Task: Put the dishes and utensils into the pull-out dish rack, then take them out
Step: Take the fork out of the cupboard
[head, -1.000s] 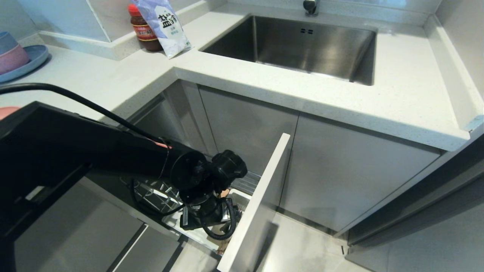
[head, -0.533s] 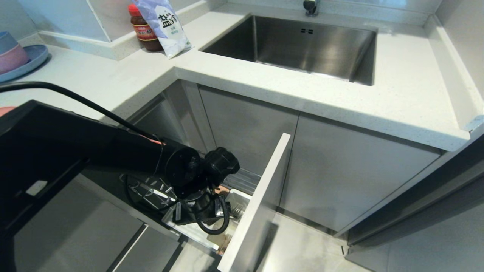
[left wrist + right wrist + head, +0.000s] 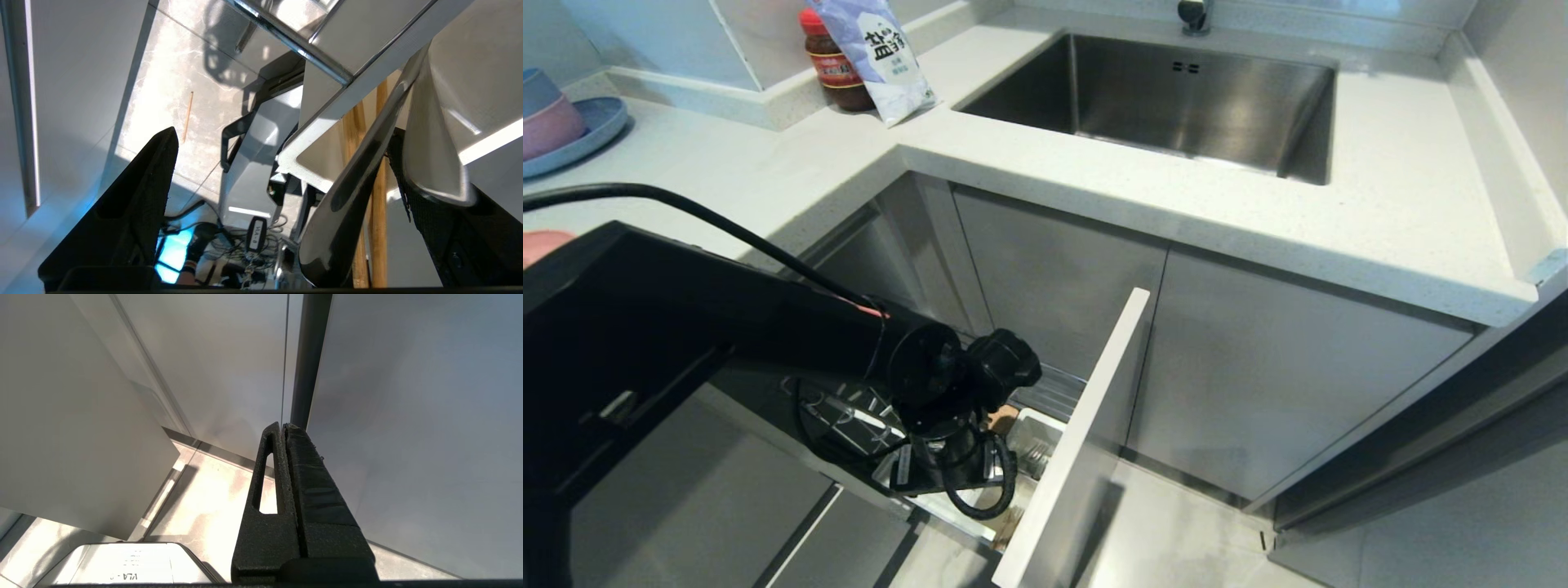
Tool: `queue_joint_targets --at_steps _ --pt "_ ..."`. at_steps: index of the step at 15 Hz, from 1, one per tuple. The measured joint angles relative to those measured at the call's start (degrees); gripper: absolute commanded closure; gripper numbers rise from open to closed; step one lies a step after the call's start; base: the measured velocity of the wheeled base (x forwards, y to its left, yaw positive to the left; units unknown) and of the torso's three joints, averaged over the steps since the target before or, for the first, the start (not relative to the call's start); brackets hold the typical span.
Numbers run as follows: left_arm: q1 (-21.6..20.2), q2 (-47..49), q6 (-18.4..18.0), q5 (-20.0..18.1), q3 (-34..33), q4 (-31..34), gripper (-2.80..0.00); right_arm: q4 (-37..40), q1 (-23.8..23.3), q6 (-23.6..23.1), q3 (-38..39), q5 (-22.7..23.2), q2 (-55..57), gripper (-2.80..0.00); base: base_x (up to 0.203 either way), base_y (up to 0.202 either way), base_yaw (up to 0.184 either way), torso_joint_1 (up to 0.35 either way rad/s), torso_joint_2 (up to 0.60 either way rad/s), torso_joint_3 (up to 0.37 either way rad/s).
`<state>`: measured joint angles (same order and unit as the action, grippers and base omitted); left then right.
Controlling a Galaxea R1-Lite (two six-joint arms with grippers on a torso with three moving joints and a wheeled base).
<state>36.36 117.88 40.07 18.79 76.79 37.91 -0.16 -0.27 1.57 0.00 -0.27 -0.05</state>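
Left claw (image 3: 282, 163) spread wide, empty, low centre of head view, over rack (image 3: 1045, 398). Fork (image 3: 351, 183) and chopsticks (image 3: 378, 212) stand in holder (image 3: 441, 134), handles up for pickup. Right claw (image 3: 282, 428) shut, parked.

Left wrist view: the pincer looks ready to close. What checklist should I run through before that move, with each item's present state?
1. Left pincer open: ok.
2. Fork inside its opening: ok, though close to one side.
3. Chopsticks clear of the grip: not ok, they stand right beside the fork, inside the same opening.
4. Pull-out dish rack pulled out: ok.
5. Fork's tines free in the cutlery holder: cannot tell.
6. Right pincer shut and away from the rack: ok.
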Motion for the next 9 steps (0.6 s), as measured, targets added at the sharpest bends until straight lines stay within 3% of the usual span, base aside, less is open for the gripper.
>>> queue_joint_targets --at_steps 9 --pt "0.30 1.08 -0.61 -0.35 0.57 2.49 -2.80 0.00 0.02 0.00 0.00 0.01 0.00 0.00 0.000 0.000 0.000 0.000 0.00 0.000"
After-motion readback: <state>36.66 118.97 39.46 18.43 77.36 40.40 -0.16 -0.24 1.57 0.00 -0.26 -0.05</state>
